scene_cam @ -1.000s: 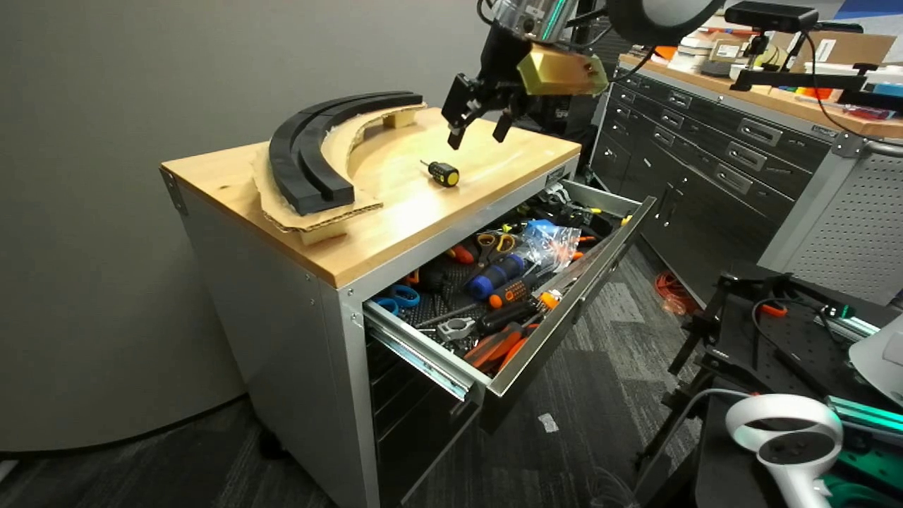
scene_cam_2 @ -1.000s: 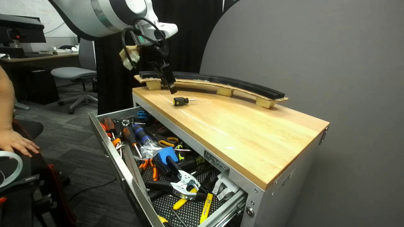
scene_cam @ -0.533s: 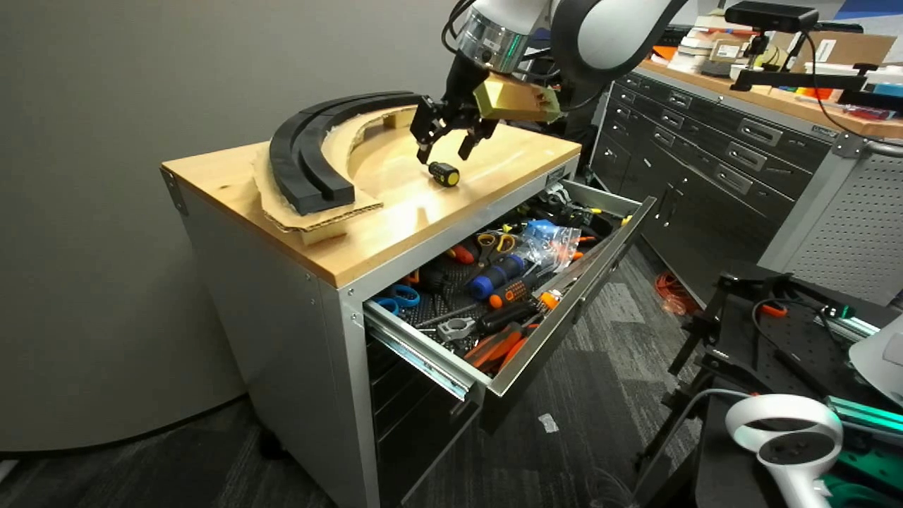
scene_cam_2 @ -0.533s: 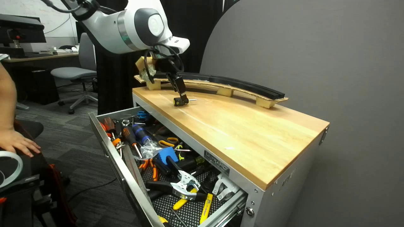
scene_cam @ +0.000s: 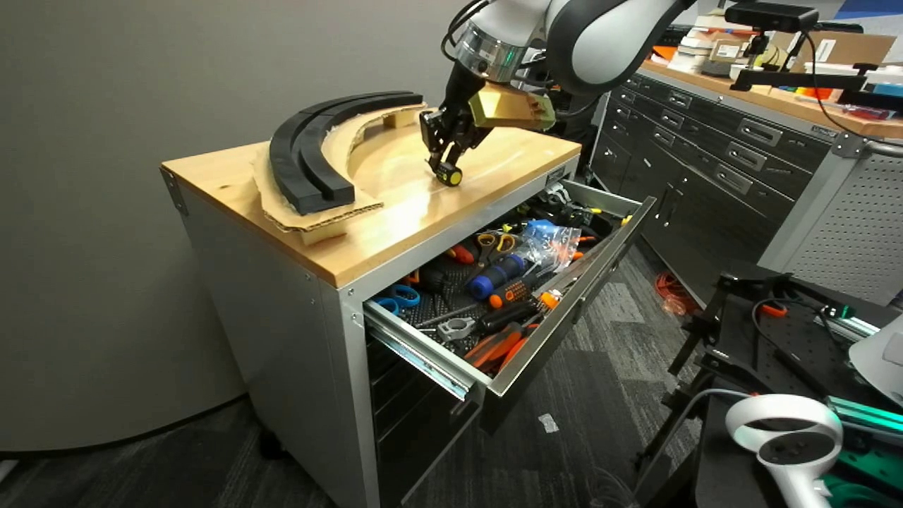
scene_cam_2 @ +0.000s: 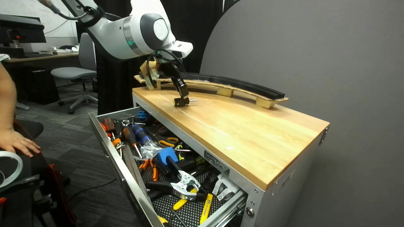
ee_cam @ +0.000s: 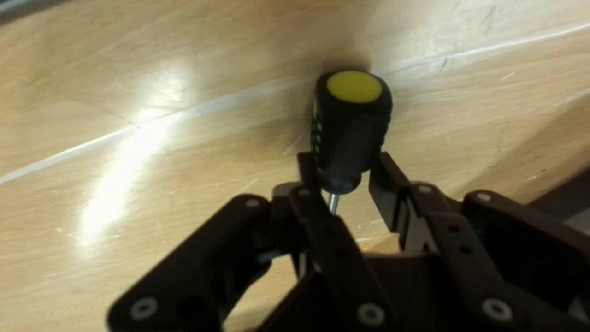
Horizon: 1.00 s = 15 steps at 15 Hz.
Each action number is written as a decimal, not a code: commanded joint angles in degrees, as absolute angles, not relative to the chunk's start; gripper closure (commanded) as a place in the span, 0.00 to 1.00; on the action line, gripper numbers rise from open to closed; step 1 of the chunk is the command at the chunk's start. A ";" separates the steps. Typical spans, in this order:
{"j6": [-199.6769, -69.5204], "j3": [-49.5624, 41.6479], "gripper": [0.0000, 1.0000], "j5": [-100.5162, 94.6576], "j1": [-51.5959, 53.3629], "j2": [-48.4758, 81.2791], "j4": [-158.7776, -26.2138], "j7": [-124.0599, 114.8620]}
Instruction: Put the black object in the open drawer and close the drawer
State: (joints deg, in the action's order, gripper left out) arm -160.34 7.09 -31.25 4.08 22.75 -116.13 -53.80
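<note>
1. In the wrist view, the jaws reach in from the bottom of the frame and are clamped on the black screwdriver (ee_cam: pixel 350 129), one on each side of its handle.
2. That handle sits just right of centre, its yellow end toward the top of the frame, its metal shank running down between the jaws.
3. Behind it spreads the scratched wooden desk (ee_cam: pixel 484 92); whether the screwdriver touches the wood, I cannot tell.
4. The drawer (scene_cam: pixel 448 361) stands pulled out in both exterior views.
5. Inside it lie a blue tool (scene_cam: pixel 497 275), a clear plastic bag (scene_cam: pixel 561 247) and, low in the frame of an exterior view, a metal clamp (scene_cam_2: pixel 186 184).
6. On the desk, left of centre in an exterior view, two black curved pieces (scene_cam: pixel 286 162) rest on cardboard (scene_cam: pixel 337 144); pale blocks (scene_cam_2: pixel 265 102) prop it up.
7. A long dark cabinet (scene_cam: pixel 748 204) fills the upper right of an exterior view.
8. Farthest off, a grey chair (scene_cam_2: pixel 74 72) and a dark monitor (scene_cam_2: pixel 22 28) occupy an exterior view's upper left.
</note>
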 commanded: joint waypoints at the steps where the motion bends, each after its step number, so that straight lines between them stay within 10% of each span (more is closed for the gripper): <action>1: -160.74 8.80 0.86 -28.28 1.82 21.37 -119.19 -51.69; 14: -141.03 4.70 0.86 -11.36 5.75 2.80 -136.83 -25.06; 15: -142.29 4.77 0.42 -11.70 5.72 2.82 -137.53 -24.97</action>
State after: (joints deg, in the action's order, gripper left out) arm -141.91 5.52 -10.97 4.88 5.53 -134.59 -26.90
